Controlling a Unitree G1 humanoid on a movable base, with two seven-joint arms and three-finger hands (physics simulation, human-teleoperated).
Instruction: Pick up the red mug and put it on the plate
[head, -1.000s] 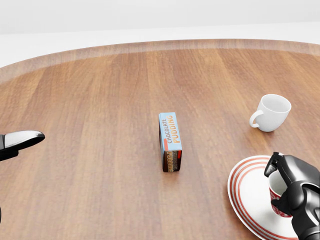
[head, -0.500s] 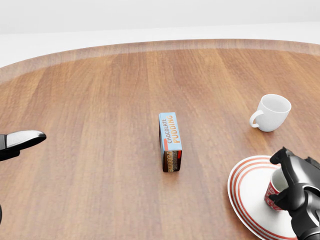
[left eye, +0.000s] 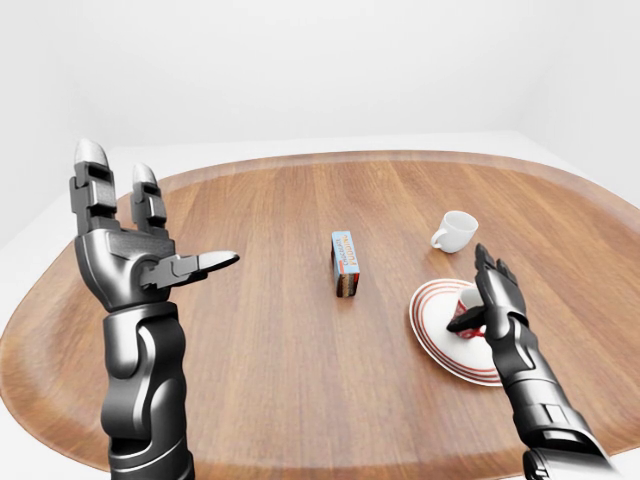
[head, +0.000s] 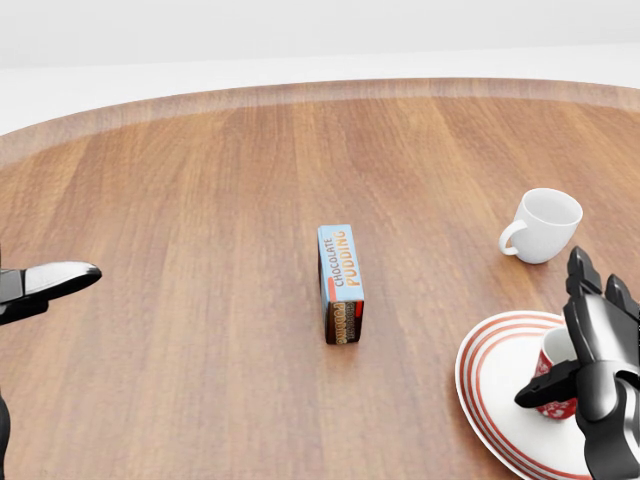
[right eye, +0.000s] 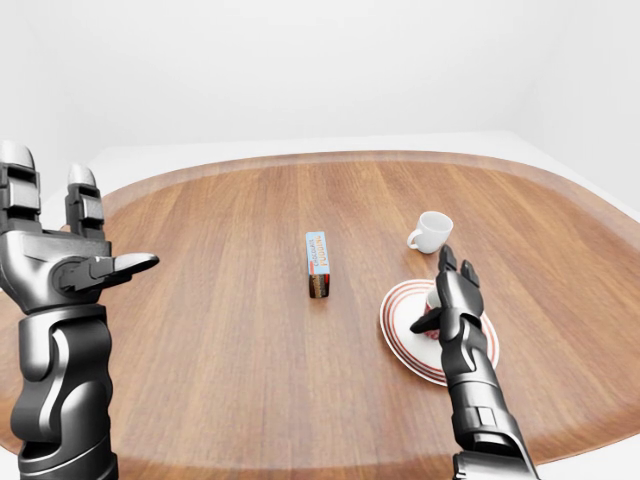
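Far left in the left-eye view, the robot's dark metal left hand (left eye: 130, 255) is raised upright above the round wooden table (left eye: 260, 340), fingers spread and thumb jutting sideways toward the middle; it grips nothing.

Near the centre of that view stands a small blue-and-brown chocolate pudding box (head: 341, 283), on its own, well apart from everything else.

Right of it, in the upper right of the head view, a plain white ceramic cup (head: 541, 226) sits on bare wood with its handle turned toward the left edge of the frame.

Below that cup, at the lower right of the head view, lies the white plate with red rings (head: 495, 385). The small red mug with a white inside (head: 556, 378) stands upright on it, so the placing looks done. The black right hand (head: 585, 360) is just beside the mug with its fingers straightened upward and the thumb reaching under toward the mug's side; the fingers are released, not wrapped round it. Whether the thumb touches the mug I cannot tell.

As a hard, glossy, rigid mug, it is likely light but slippery and could tip or skid on the smooth plate if nudged. If it needed taking up again, I would grasp around its body, opposite sides, rather than by the rim.
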